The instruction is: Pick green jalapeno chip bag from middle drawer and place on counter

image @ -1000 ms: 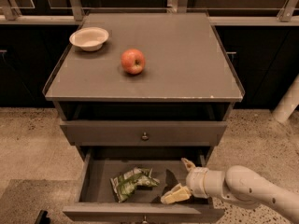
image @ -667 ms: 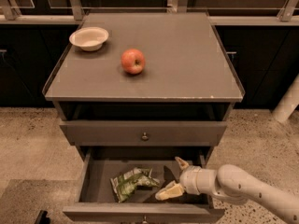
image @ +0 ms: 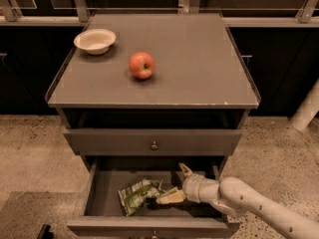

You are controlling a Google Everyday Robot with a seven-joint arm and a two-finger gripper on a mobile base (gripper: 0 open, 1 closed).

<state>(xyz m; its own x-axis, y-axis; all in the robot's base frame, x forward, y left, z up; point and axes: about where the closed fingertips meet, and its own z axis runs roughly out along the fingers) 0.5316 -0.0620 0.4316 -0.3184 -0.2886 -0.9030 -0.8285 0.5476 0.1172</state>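
Crinkled green-and-white jalapeno chip bag (image: 138, 194) lies in the open dark grey-brown middle drawer (image: 90, 193); pale two-finger gripper (image: 177, 184) at its 3 o'clock, fingers (image: 171, 197) spread wide, holding nothing. Reach step in hand, I judge; next move calls for straddling the bag and closing. Finger-to-bag contact hard to tell; arm cut off at frame's 4 o'clock.

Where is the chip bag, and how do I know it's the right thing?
Find the big grey counter, then look below it into the pulled-out middle drawer. The green jalapeno chip bag lies there, right beside the gripper. It is crinkly green and white, unlike the round red apple up top.
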